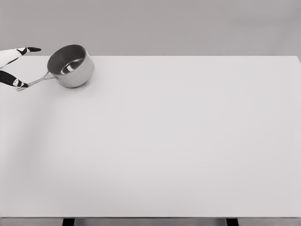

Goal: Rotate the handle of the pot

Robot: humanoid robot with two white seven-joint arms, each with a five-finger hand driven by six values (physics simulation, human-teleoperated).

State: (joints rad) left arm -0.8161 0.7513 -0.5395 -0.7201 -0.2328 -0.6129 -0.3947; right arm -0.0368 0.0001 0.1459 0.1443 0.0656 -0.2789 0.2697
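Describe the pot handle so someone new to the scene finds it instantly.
Start at the wide white table and go to its far left corner, where a metal pot stands upright. The handle is the thin metal rod running from the pot's lower left side toward the left edge, where the left hand is at its tip. It is the only slender part.

left hand (14,66) cropped (only fingertips visible)

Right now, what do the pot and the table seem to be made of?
The pot looks like brushed metal, probably steel: grey sheen, reflections inside, thin wire-like handle. The table looks matte white, maybe laminate or painted board; no grain or gloss shows, so uncertain.
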